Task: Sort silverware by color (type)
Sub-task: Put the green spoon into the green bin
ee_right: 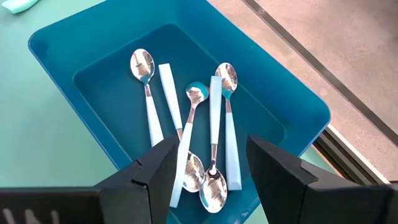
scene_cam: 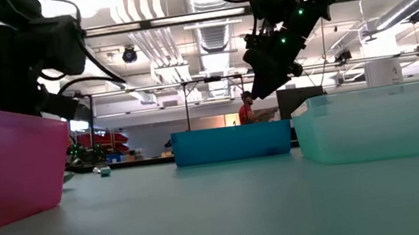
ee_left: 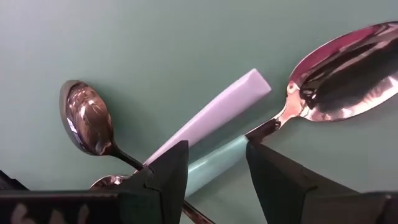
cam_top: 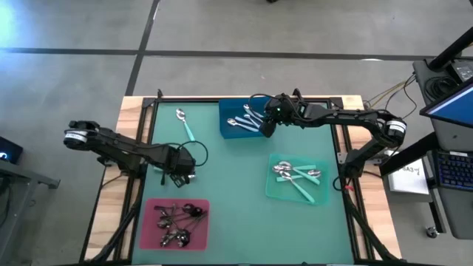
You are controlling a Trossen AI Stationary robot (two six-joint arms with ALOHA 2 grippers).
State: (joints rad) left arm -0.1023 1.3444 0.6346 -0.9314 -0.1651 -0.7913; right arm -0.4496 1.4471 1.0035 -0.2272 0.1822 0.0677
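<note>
My left gripper (cam_top: 182,168) (ee_left: 216,150) is low over the green mat, just beyond the pink tray (cam_top: 148,230), and is open. A teal spoon handle (ee_left: 214,165) runs between its fingers, ending in a big shiny bowl (ee_left: 342,71). Beside it lie a pale-handled spoon (ee_left: 217,112) and a dark-handled spoon (ee_left: 84,118). My right gripper (cam_top: 266,127) (ee_right: 211,146) hovers open and empty above the blue tray (cam_top: 230,131) (ee_right: 56,46), which holds several pale-blue-handled spoons (ee_right: 217,118). One teal-handled spoon (cam_top: 185,124) lies loose on the mat. My left gripper comes down from above with one finger (ee_left: 168,168) on each side of the teal handle (ee_left: 214,165), which lies slanting across the gap. I cannot tell whether the fingers touch it.
The pink tray holds several dark-handled spoons (cam_top: 176,218). The green tray (cam_top: 275,191) (scene_cam: 381,123) on the right holds several silver spoons (cam_top: 295,176). Bare mat lies between the trays (cam_top: 229,192). Wooden table edges and dark frame rails (cam_top: 137,133) border the mat.
</note>
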